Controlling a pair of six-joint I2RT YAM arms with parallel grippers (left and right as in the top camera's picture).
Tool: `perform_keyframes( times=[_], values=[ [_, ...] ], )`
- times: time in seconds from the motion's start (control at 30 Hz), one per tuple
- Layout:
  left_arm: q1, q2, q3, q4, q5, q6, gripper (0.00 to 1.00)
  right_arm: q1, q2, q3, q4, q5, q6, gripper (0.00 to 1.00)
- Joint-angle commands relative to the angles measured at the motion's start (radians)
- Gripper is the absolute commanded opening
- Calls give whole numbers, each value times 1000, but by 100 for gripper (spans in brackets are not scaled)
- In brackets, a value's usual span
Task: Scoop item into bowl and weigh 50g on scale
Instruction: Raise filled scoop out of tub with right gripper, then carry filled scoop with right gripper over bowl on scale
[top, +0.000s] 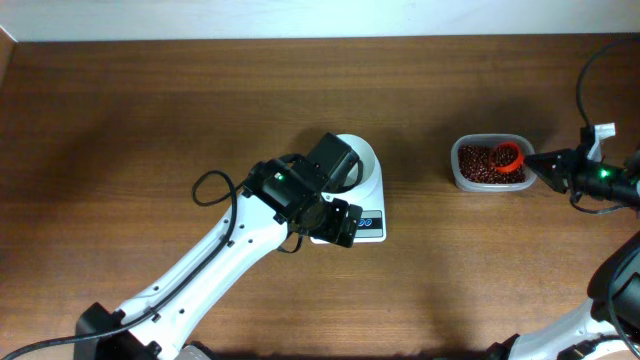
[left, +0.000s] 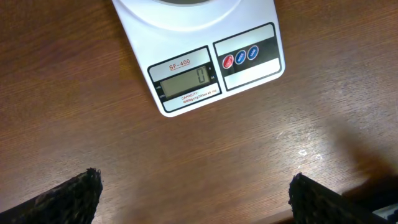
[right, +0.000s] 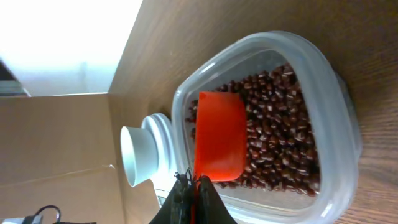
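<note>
The beans fill a clear plastic tub at the right. My right gripper is shut on the handle of an orange-red scoop whose head sits in the beans. In the right wrist view the scoop lies on the beans, held by the gripper. The white bowl stands on the scale, partly hidden by my left wrist. My left gripper is open and empty above the scale's front edge. In the left wrist view the scale reads 0, beyond the gripper.
The tub's rim surrounds the scoop. The bowl shows beyond the tub in the right wrist view. Brown wooden tabletop lies all around. A pale wall runs along the table's far edge. Cables hang near the right arm.
</note>
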Motion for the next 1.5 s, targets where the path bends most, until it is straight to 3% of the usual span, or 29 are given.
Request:
perform_keyframes(
  times=[0.0, 1.17, 1.47],
  values=[
    [-1, -19, -5, 1, 7, 9, 99, -7, 9, -6, -3, -72, -12, 4],
    [-1, -19, -5, 1, 7, 9, 99, -4, 9, -6, -71, -229, -4, 4],
    [-1, -19, -5, 1, 7, 9, 99, 70, 9, -6, -72, -248, -4, 4]
  ],
)
